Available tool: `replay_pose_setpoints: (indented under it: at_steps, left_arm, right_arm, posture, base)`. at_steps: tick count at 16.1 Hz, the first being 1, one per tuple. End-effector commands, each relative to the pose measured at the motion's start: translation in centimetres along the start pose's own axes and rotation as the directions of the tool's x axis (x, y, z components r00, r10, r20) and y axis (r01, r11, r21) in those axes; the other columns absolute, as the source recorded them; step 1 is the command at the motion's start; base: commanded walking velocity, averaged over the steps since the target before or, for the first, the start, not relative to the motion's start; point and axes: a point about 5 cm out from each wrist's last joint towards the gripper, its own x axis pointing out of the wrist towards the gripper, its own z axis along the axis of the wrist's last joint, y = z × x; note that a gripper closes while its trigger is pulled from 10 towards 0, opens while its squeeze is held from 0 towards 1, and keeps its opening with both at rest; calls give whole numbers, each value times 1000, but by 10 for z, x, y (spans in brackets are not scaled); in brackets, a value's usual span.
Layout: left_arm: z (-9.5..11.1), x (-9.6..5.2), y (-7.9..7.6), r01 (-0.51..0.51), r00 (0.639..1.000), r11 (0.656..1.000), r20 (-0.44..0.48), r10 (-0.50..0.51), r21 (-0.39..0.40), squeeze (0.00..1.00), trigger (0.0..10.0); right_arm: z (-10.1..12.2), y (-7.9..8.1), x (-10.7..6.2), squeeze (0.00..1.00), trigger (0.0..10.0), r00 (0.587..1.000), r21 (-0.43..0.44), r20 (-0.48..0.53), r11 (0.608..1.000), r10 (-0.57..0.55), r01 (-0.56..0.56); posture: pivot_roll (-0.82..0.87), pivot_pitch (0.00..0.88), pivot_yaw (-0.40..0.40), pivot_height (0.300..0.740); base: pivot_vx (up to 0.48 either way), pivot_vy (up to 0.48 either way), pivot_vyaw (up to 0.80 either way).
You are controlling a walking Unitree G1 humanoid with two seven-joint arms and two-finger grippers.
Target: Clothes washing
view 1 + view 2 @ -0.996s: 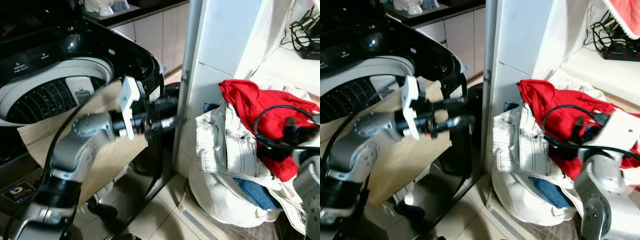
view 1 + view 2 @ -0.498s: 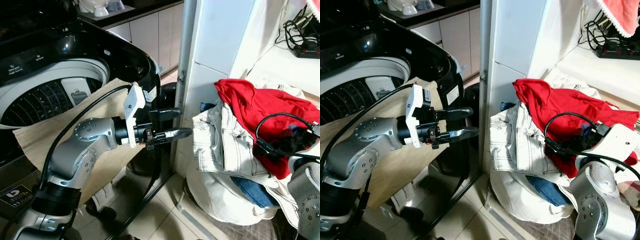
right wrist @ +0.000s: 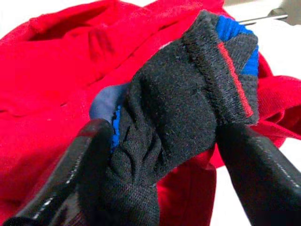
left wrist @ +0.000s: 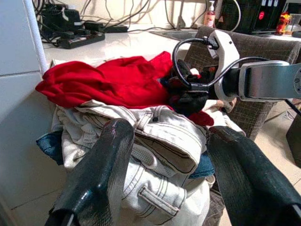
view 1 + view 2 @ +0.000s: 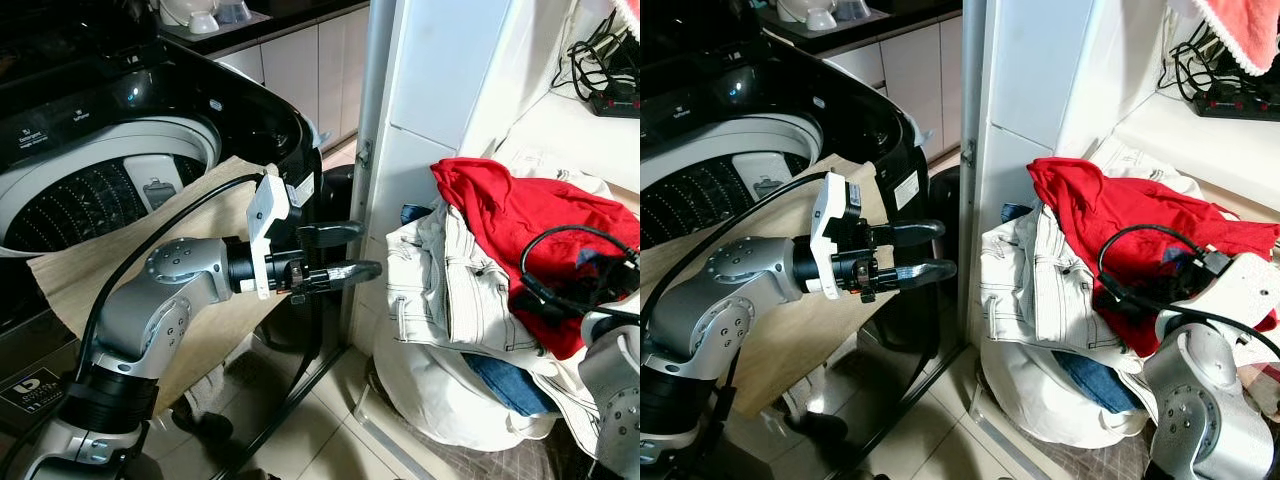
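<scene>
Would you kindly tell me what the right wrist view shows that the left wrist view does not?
The right wrist view alone shows up close that the right gripper is open around a black sock with blue and red trim. The left wrist view alone shows the left gripper open, aimed at the white jeans, with the counter behind. Both show the red garment.

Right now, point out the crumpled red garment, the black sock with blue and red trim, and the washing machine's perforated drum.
red garment (image 5: 520, 215), left eye view, middle folds.
black sock (image 3: 178, 117), right wrist view, knitted body.
washing machine drum (image 5: 85, 200), left eye view, perforated inner wall.
</scene>
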Motion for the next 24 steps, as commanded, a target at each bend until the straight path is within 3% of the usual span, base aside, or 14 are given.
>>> replay_pose_setpoints:
  at_steps: [1,17,21,22,24]
  left_arm:
    - [1,0,-3,15,1000,1000,-15,-14,12,0,10000]
    - [0,-2,-11,78,996,997,-33,-77,9,0,10000]
    - [1,-3,-11,80,996,997,-30,-79,15,0,10000]
    - [2,-2,-11,82,996,996,-24,-81,20,0,10000]
    - [3,-2,-10,81,996,996,-22,-81,21,0,10000]
  right_arm:
    - [-4,1,1,0,0,999,8,-32,1000,-4,4]
    - [0,5,1,0,0,1000,9,-17,1000,1,-1]
    - [14,9,-4,0,0,996,-4,87,1000,14,-14]
    - [27,11,-7,0,0,981,-66,193,998,21,-8]
    - [37,14,-10,0,0,959,-131,279,991,43,-6]
  posture:
    - [-116,0,19,740]
    - [-117,0,18,740]
    - [-120,0,21,740]
    - [-120,0,21,740]
    - [-120,0,20,740]
  base:
    - [0,0,0]
    - [0,0,0]
    - [0,0,0]
    - [0,0,0]
    - [0,0,0]
